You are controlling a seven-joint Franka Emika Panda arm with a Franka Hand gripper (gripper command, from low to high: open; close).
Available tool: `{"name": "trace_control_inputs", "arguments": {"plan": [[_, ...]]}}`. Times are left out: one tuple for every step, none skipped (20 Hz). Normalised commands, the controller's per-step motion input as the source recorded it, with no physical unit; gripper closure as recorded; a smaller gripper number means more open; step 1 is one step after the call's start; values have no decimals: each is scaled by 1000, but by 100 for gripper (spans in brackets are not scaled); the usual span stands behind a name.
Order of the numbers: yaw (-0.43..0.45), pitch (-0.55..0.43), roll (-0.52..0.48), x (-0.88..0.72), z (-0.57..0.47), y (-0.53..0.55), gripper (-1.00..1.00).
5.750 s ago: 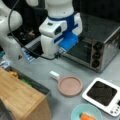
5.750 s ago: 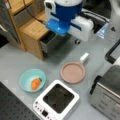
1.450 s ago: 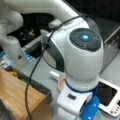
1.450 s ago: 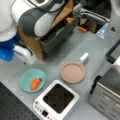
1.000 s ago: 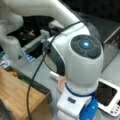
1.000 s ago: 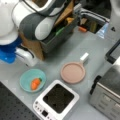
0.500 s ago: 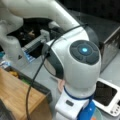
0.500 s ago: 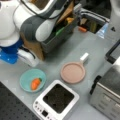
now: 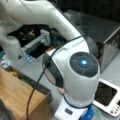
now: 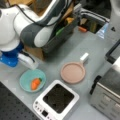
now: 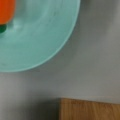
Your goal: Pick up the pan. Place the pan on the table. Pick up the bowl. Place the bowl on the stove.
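My gripper (image 10: 27,62) low beside bowl (image 10: 32,80), near its rim; can't tell if spread or pinched. Bowl sits on table (image 10: 62,56) with orange thing (image 10: 35,83) inside. Looks light, hard, smooth, maybe slippery; rim best place to grab. Pan (image 10: 73,72) flat on table, stove (image 10: 57,100) bare. Table grey, smooth. Wooden block (image 11: 90,110) close, room tight.

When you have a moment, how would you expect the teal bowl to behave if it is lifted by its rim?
The teal bowl looks rigid and smooth, so probably light but somewhat slippery at the rim. The orange item lies loose inside and would likely slide if the bowl tilts. Its wide, shallow shape suggests it would sit steadily on the table.
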Motion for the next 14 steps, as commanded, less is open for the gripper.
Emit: {"name": "trace_control_inputs", "arguments": {"plan": [[-10,12,-185,157,-136,-67,-100],[-9,2,-188,172,-148,-68,-100],[-9,-2,-191,188,-166,-72,-100],[-10,-4,-195,204,-182,-76,-100],[-11,-2,-198,219,-198,-77,-100],[-12,6,-196,218,-188,-74,-100],[-9,21,-208,211,-176,-72,-100],[-10,41,-216,204,-161,-70,-100],[-11,54,-214,190,-125,-61,-100],[-12,67,-215,188,-112,-62,-100],[-13,75,-213,182,-89,-57,-100],[-13,79,-211,180,-86,-55,-100],[-16,83,-213,177,-77,-45,-100],[-13,84,-213,177,-65,-34,-100]]}}
